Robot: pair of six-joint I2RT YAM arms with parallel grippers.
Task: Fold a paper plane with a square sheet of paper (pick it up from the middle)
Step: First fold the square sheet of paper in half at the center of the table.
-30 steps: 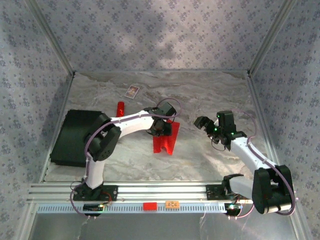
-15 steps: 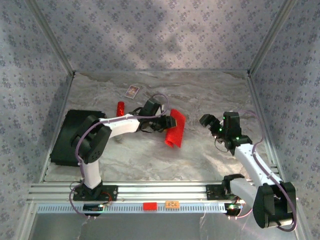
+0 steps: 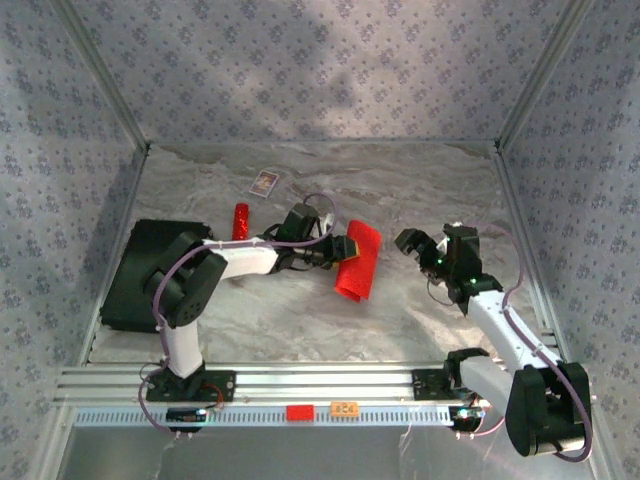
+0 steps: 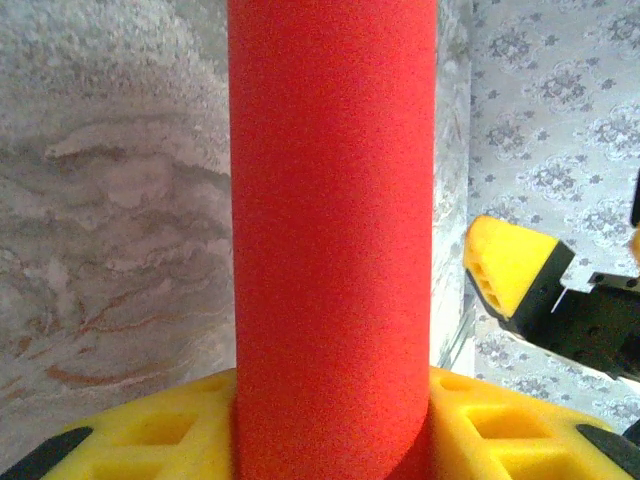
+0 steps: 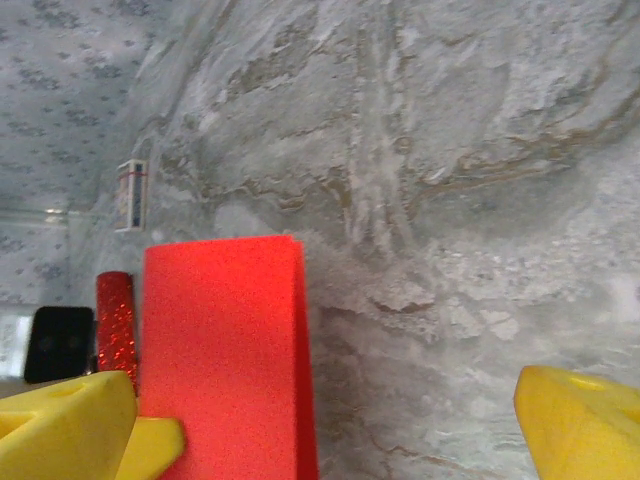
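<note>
The bright red sheet of paper (image 3: 357, 262), creased into a narrow strip, sits over the middle of the marble-patterned table (image 3: 420, 320), clamped in the left gripper (image 3: 342, 248). From the top camera the strip runs at a slant, its far end pointing up and to the right and its near end lower. Whether that near end touches the table cannot be told.

In the left wrist view the paper (image 4: 330, 250) rises as a smooth red band from between the yellow fingers (image 4: 150, 440), which are closed tight against it on both sides.

Just to the right of the strip, close but apart from it, the right gripper (image 3: 412, 243) faces the paper with its jaws spread wide and nothing in them. In the right wrist view its yellow fingertips (image 5: 70, 420) stand at either lower corner, with the sheet (image 5: 225, 350) beyond them toward the left.

Farther left on the table stands a glittery red stick (image 3: 240, 221), with a small printed card (image 3: 264, 182) behind it near the back wall. A black mat (image 3: 150, 275) lies at the table's left edge. Floral-patterned walls (image 3: 320, 70) enclose the workspace.
</note>
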